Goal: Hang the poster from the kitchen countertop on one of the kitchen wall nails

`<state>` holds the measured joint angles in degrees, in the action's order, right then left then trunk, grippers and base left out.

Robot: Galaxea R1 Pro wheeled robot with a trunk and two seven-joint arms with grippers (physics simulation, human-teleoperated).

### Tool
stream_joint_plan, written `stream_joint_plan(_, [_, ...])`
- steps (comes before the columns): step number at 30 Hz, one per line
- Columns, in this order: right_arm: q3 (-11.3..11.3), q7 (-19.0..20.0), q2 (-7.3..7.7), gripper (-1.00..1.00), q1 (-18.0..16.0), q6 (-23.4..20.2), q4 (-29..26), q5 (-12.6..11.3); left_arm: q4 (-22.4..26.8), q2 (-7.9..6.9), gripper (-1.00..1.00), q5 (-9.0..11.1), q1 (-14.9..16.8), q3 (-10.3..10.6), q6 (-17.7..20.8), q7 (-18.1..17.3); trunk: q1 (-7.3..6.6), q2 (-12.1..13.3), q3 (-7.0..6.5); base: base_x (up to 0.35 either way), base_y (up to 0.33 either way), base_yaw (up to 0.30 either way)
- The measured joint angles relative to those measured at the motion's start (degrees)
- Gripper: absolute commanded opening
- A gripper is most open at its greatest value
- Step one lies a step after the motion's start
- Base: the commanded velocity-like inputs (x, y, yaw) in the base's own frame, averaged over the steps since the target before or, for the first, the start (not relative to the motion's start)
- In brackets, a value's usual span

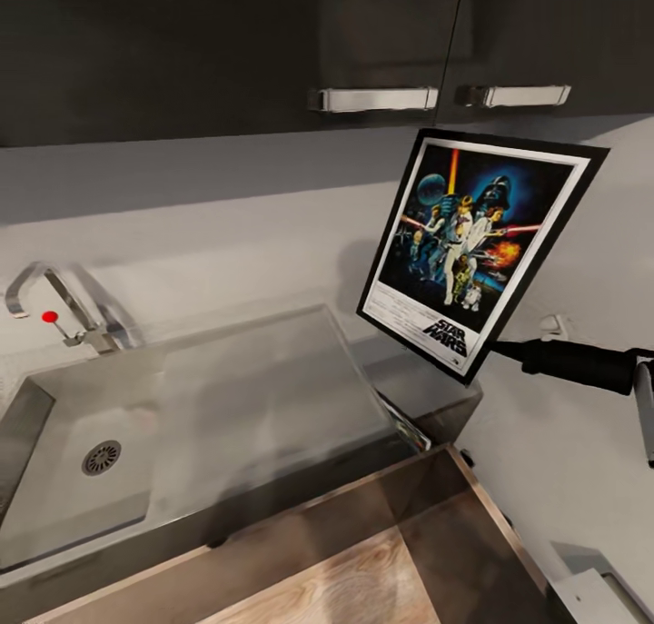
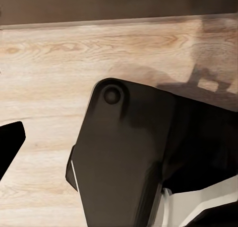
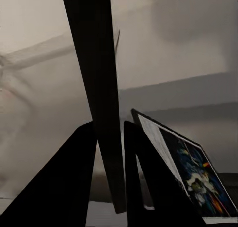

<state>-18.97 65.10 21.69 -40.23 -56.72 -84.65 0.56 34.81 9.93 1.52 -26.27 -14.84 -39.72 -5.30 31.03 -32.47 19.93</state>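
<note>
Faucet (image 1: 59,311) and sink (image 1: 82,460) sit at the far left of the tabletop (image 1: 272,397). The poster (image 1: 477,247), tilted, is raised clear above the tabletop's right end, its lower right edge clenched between the right jaws (image 1: 509,350); cabinet handles (image 1: 377,99) are close above. Left jaws: cannot tell.

Glossy black upper cabinets (image 1: 182,52) run along the top, with two brushed metal handles (image 1: 378,99) side by side at their lower edge. Below them lies a pale grey wall (image 1: 209,215). A chrome faucet (image 1: 54,306) with a red knob (image 1: 49,316) stands behind a steel sink (image 1: 54,479), whose round drain (image 1: 101,458) is visible. Light wood flooring (image 2: 59,63) lies lower down.
</note>
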Motion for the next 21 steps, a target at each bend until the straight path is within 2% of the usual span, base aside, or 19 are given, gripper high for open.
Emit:
stream_joint_plan(4, [0.2, -0.1, -0.06, -1.0, 0.3, 0.0, 0.9, 1.5, 0.0, 0.0, 1.0, 0.0, 0.0, -0.1, -0.1, 0.1, 0.03, 0.0, -0.37, -0.168, 0.0, 0.087])
stream_joint_plan(8, [0.2, -0.3, -0.06, -1.0, 0.4, 0.0, 1.6, 1.9, 0.0, 0.0, 1.0, 0.0, 0.0, 0.0, 0.0, 0.1, 0.03, 0.0, -0.6, -0.305, 0.0, 0.049])
stream_joint_plan(17, [0.3, -0.3, -0.15, -1.0, 0.4, 0.0, 2.2, 1.9, 0.0, 0.0, 1.0, 0.0, 0.0, 0.0, 0.0, 0.1, 0.04, 0.0, -0.67, -0.334, 0.0, 0.006])
stream_joint_plan(21, [0.5, -0.2, -0.18, -1.0, 0.4, 0.0, 2.1, 1.8, 0.0, 0.0, 1.0, 0.0, 0.0, -0.1, -0.2, 0.1, 0.01, 0.0, -0.84, -0.163, 0.0, 0.0])
